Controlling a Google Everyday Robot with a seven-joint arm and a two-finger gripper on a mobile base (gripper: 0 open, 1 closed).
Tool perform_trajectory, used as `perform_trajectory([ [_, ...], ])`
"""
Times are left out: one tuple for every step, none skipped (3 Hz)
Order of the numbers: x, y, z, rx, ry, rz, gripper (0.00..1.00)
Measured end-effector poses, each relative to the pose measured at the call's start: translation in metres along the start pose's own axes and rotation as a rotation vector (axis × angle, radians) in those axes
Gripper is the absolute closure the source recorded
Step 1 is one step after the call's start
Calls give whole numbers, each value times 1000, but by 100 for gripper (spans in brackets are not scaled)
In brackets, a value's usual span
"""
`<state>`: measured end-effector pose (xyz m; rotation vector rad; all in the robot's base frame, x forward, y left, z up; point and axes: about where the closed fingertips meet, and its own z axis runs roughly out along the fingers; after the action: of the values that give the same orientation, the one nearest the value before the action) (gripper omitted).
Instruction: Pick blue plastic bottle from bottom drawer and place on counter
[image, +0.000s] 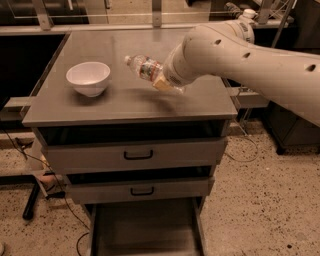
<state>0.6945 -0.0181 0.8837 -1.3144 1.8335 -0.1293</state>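
Observation:
The blue plastic bottle (143, 67), clear with a white cap and a red and blue label, hangs tilted just above the middle of the counter (120, 106), cap pointing left. My gripper (163, 83) is shut on the bottle's lower end and is mostly hidden behind my large white arm, which reaches in from the right. The bottom drawer (145, 231) stands pulled open at the foot of the cabinet, and its dark inside shows nothing in it.
A white bowl (88, 77) stands on the counter's left part, a short way left of the bottle. Two flat grey drawers with black handles (138, 155) sit slightly open below the counter. Cables lie on the speckled floor at the left.

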Motion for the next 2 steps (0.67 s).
perform_trajectory([
  [8,8,13,-33,20,3,100],
  [19,16,26,-62,40,13,100],
])
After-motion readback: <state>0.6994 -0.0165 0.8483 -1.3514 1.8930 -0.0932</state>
